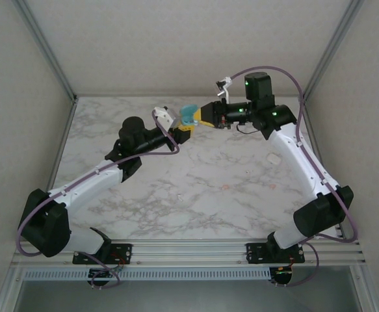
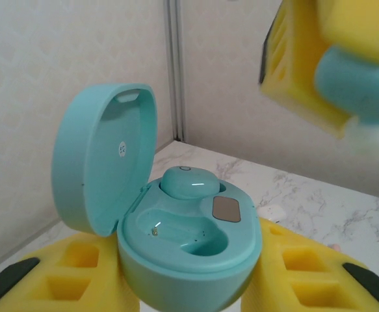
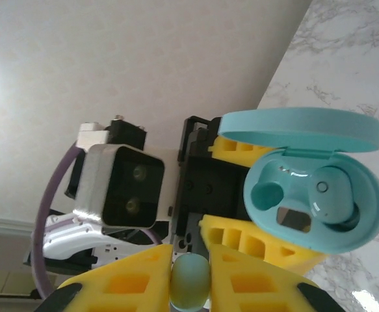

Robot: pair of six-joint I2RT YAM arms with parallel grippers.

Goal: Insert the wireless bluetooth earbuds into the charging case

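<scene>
My left gripper [image 1: 179, 132] is shut on the teal charging case [image 2: 189, 240], held above the table with its lid [image 2: 101, 156] open. One teal earbud [image 2: 189, 182] sits in the far slot, and the near slot [image 2: 186, 235] is empty. My right gripper [image 3: 190, 276] is shut on a second teal earbud [image 3: 190, 281] pinched between its yellow fingers. In the left wrist view that gripper [image 2: 345, 78] hangs above and to the right of the case, apart from it. From the right wrist the case [image 3: 319, 218] faces me just beyond my fingertips.
A small white squarish piece [image 2: 272, 211] lies on the marble table [image 1: 196, 188] behind the case. Two tiny pale pink bits [image 1: 225, 186] [image 1: 272, 187] lie on the marble nearer the arm bases. Pale walls with metal posts [image 2: 173, 71] close in the table.
</scene>
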